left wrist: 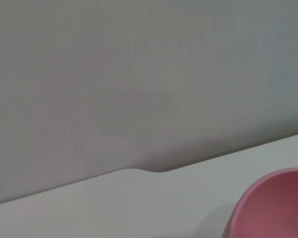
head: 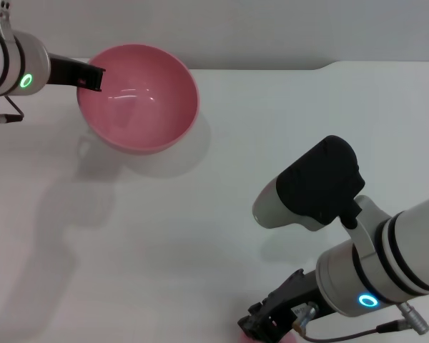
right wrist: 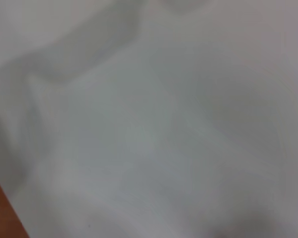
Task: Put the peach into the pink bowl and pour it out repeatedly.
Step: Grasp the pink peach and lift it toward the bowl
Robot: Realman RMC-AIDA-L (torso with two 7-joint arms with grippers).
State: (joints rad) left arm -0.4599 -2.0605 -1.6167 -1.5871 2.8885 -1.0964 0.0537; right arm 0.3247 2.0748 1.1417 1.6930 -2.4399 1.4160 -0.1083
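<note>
Pink bowl (head: 139,97) tilted, lifted off white desk (head: 200,214) at far left, rim clamped in left gripper (head: 93,77) jaws. Right gripper (head: 268,325) low at near edge, over a pink sliver, probably peach (head: 252,339); jaw state could not be told.

Your white table (head: 286,128) carries little: a sliver of the peach (head: 252,338) shows at its near edge, mostly hidden
</note>
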